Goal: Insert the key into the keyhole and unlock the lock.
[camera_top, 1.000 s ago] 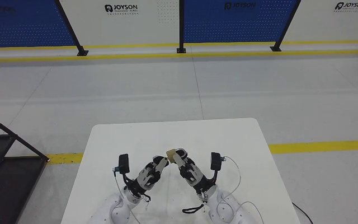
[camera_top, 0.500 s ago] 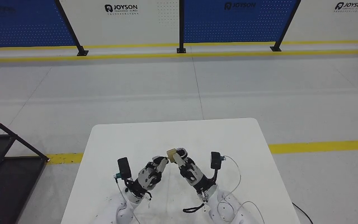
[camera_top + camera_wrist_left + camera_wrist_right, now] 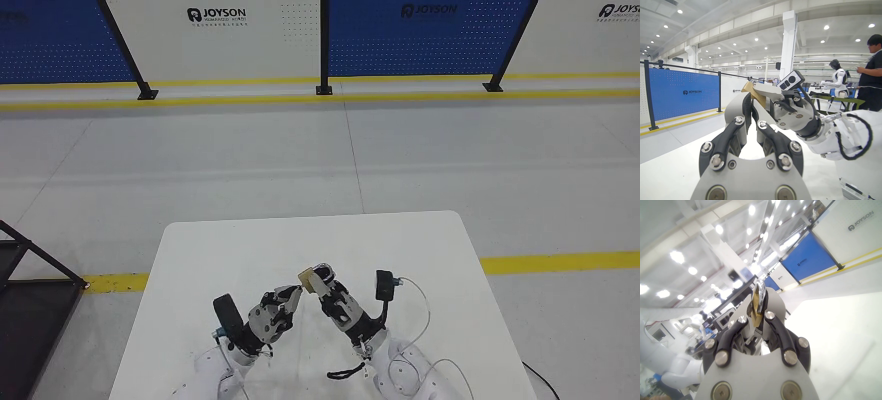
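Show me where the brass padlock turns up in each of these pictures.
Top view: padlock over the table, in the right end effector.
Left wrist view: padlock just beyond the left end effector.
Right wrist view: padlock clamped in the right end effector.
Shared landmark: blue fence panels.

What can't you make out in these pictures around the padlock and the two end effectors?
- Key: left wrist view, hidden between the shut pads of the left end effector.
- Keyhole: right wrist view, padlock sits edge-on in the right end effector, that face turned away.
- Insertion: top view, padlock too small.
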You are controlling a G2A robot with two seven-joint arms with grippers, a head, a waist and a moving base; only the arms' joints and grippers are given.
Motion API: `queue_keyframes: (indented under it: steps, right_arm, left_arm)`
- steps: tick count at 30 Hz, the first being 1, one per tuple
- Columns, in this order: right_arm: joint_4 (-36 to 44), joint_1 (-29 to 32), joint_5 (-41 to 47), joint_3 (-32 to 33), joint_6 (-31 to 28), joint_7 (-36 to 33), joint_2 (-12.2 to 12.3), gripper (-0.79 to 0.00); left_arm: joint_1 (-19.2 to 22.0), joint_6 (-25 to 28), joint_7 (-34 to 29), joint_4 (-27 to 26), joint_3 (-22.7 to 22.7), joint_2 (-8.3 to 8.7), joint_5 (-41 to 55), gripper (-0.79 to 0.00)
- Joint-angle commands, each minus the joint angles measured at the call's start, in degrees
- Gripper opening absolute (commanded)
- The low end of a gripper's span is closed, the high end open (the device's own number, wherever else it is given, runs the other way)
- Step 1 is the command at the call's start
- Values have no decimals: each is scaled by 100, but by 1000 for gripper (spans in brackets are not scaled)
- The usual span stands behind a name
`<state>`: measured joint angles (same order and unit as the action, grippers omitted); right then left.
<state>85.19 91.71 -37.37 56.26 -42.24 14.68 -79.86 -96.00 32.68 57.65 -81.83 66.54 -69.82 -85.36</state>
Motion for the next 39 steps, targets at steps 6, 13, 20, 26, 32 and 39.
queue_keyframes:
  steps: [6,13,20,26,32,39]
  right_arm:
    - [3,-7,30,-17,47,-59,10,-785]
    - [9,-9,76,-28,61,-74,18,-785]
    - [12,-11,97,-35,75,-81,27,-785]
    - [10,-16,98,-41,98,-91,34,-785]
    - [0,-20,105,-56,114,-81,37,-785]
    - [-8,-24,114,-68,122,-73,43,-785]
  left_arm:
    - [105,-634,367,130,-105,-1,-442,-785]
    - [215,-1259,612,245,-146,9,-847,-785]
    - [311,-1763,843,378,-201,11,-1102,-785]
    - [387,-2144,1036,486,-221,18,-1297,-785]
    - [463,-2410,1172,595,-245,26,-1455,-785]
    - [542,-2678,1308,696,-282,38,-1656,-785]
